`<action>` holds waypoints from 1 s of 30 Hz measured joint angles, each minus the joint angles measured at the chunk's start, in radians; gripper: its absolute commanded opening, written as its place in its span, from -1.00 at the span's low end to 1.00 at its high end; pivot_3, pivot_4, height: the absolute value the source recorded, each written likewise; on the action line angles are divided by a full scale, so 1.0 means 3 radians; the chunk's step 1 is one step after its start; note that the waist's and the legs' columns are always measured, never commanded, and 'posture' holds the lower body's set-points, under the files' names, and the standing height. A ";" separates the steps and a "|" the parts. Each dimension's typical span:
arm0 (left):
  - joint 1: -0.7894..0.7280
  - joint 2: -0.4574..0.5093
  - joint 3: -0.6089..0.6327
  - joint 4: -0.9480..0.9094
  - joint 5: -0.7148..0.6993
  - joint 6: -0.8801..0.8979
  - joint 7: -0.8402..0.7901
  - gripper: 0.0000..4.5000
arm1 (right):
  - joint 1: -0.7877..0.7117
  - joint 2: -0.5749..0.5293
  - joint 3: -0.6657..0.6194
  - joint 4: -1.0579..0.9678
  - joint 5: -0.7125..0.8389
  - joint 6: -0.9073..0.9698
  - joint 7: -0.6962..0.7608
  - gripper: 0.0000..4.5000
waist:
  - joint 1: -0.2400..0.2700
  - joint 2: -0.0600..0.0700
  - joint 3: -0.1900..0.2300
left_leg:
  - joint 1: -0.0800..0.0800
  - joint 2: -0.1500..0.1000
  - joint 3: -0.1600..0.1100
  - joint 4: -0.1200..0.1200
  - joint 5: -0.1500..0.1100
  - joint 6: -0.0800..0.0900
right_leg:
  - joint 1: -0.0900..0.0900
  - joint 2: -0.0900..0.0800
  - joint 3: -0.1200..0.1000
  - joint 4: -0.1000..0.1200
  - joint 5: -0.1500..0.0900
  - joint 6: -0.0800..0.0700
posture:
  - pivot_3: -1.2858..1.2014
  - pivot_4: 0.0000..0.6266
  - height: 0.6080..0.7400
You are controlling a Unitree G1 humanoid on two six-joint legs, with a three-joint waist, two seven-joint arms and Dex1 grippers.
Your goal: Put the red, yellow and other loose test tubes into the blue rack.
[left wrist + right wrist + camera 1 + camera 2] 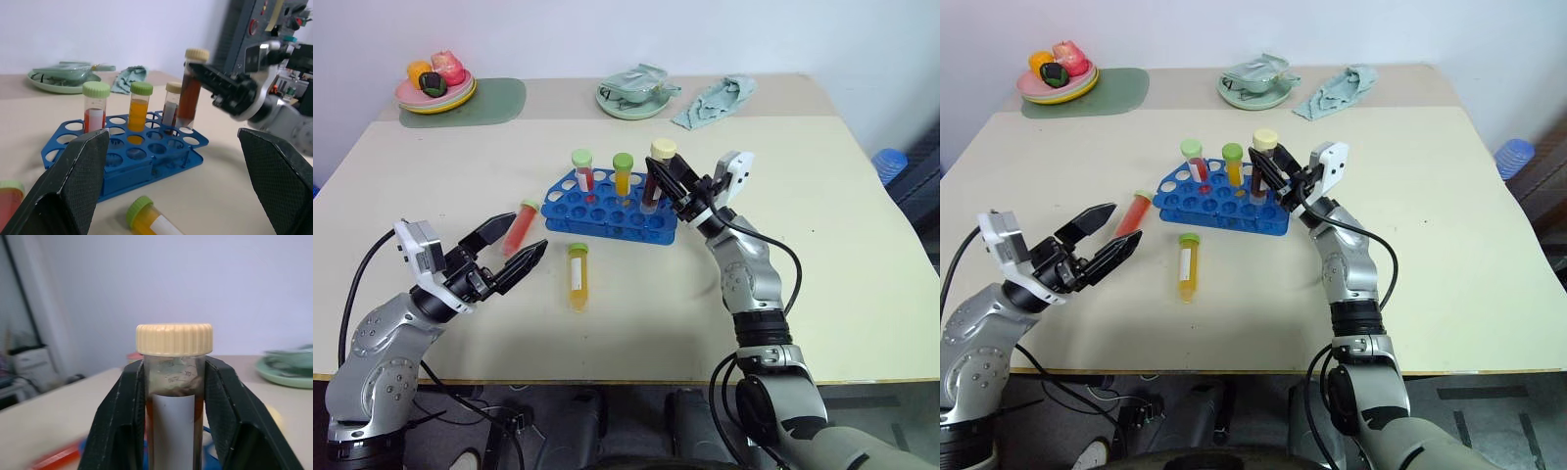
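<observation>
The blue rack (607, 208) stood mid-worktop (842, 245), holding a red tube (583, 168), an orange tube (623, 173) and a pale-capped tube (172, 104). Over its right end, the right tool (663, 181) clamped a brown, cream-capped tube (656, 174) upright, its base at the holes. Just left of the rack lay a loose red tube (521, 226); in front, a loose yellow tube (578, 275). The left tool (512, 247) hovered front-left of the rack, spread wide and empty.

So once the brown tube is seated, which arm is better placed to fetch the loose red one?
Left, probably. The left gripper is open and hovers right beside the red tube, while the right gripper is shut on the brown tube at the blue rack.
</observation>
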 measured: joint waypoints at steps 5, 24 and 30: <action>0.0015 0.0030 0.0036 -0.0063 -0.0002 0.0005 0.0014 0.91 | 0.0001 -0.0012 -0.0045 0.0207 0.0010 -0.0290 -0.0016 -0.29 | -0.0035 0.0000 -0.0001 | 0.0004 0.0002 -0.0002 -0.0001 0.0000 -0.0001 | 0.0003 0.0004 0.0000 0.0002 0.0000 0.0000 | 0.03 -0.52 1.00; -0.0115 0.0035 0.0032 -0.0033 0.0002 0.0017 -0.0013 0.91 | 0.0464 -0.0036 0.0311 -0.0422 0.0108 -0.0088 0.0211 -0.29 | -0.0036 0.0001 -0.0003 | 0.0008 0.0004 -0.0002 -0.0001 0.0000 0.0000 | 0.0005 0.0006 0.0002 0.0004 0.0000 -0.0001 | 0.03 -0.52 1.00; -0.0121 0.0028 0.0002 -0.0031 0.0004 0.0017 -0.0013 0.91 | 0.0458 -0.0078 0.0321 -0.0424 0.0104 -0.0073 0.0207 -0.29 | -0.0035 0.0000 -0.0003 | 0.0008 0.0004 -0.0002 -0.0001 0.0000 0.0001 | 0.0005 0.0006 0.0002 0.0004 0.0000 -0.0001 | 0.03 -0.52 1.00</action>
